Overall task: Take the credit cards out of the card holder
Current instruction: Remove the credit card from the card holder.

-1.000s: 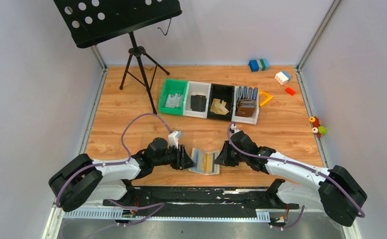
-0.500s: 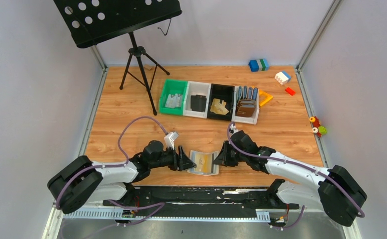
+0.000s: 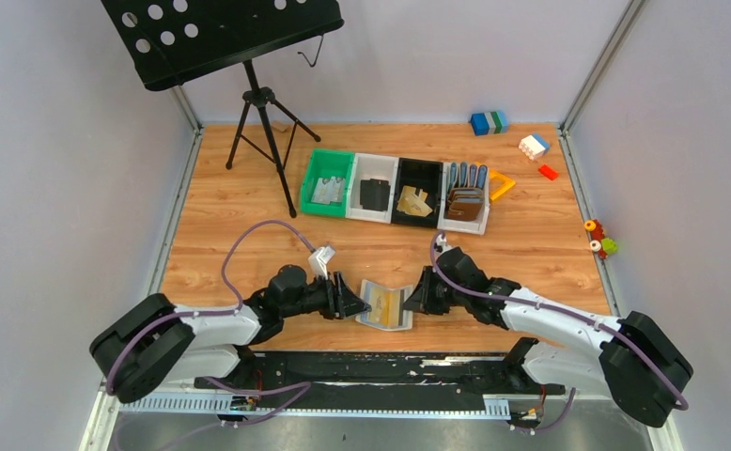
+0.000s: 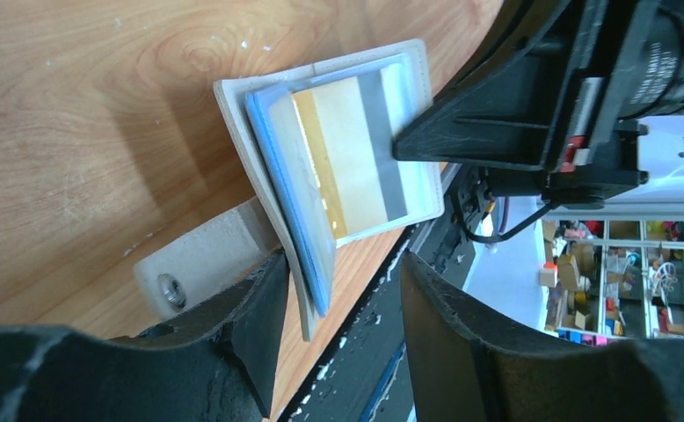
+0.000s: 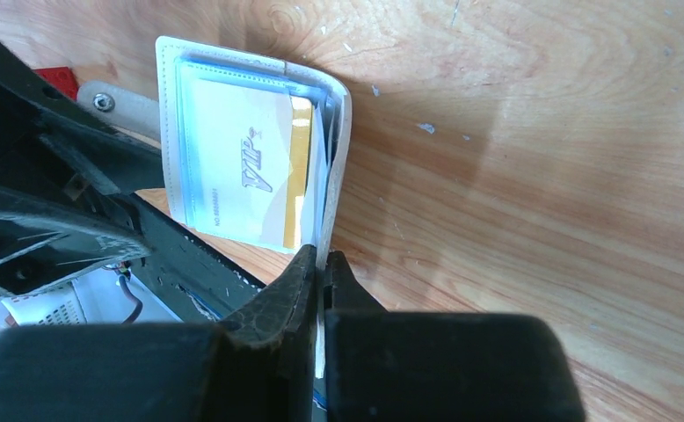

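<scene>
From the overhead camera I saw a wooden table [image 3: 249,216] walled in pale grey. At far left a black music stand [image 3: 221,38] stood on its tripod.

Near the front edge, my left gripper [image 3: 350,303] reached in from the left, lying low over the wood. Its wrist camera showed its fingers [image 4: 251,334] spread apart. The lower edge of the card holder [image 3: 386,306] sat in the gap, close against one finger but not pinched.

The card holder, pale grey-beige, was held half open above the table between the two grippers. Its strap tab [image 4: 200,264] stuck out above the wood beside that same finger. Inside, a light blue sleeve held a gold card [image 4: 347,158] with a grey stripe, and the card sat inside the sleeve.

To the right, my right gripper [image 3: 416,297] met the holder's other side. Its fingers [image 5: 277,321] were pressed together on the thin edge of the cover, pinching it.

Farther back, a row of four bins [image 3: 355,186] ran left to right. The green one held silvery cards [image 3: 327,191], the white one a black card [image 3: 374,194], the black one gold cards [image 3: 414,201], and the last white one brown wallets [image 3: 465,201]. At far right, toy blocks [image 3: 534,146] lay scattered.
</scene>
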Controlling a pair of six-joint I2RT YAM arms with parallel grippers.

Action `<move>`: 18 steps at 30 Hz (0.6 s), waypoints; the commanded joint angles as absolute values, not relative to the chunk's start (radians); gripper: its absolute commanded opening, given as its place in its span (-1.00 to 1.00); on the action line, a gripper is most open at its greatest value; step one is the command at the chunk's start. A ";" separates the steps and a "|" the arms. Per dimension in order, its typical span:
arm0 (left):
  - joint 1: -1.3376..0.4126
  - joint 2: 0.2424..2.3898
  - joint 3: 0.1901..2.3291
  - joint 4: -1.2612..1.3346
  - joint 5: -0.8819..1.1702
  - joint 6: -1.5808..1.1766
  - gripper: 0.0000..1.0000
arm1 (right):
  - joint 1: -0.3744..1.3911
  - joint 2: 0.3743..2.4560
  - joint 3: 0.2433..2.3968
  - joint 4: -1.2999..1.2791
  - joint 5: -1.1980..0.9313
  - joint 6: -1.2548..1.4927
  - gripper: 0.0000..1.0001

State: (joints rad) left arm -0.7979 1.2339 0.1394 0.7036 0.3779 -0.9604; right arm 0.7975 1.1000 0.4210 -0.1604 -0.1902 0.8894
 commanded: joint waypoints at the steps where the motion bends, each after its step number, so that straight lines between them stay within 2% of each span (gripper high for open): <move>1: -0.802 1.100 0.129 0.617 0.334 -0.944 0.14 | 0.798 1.059 0.405 -0.140 -0.177 0.903 -1.00; 18: -0.806 1.256 0.154 0.797 0.440 -0.987 0.09 | 0.798 1.042 0.345 -0.050 -0.214 0.949 -1.00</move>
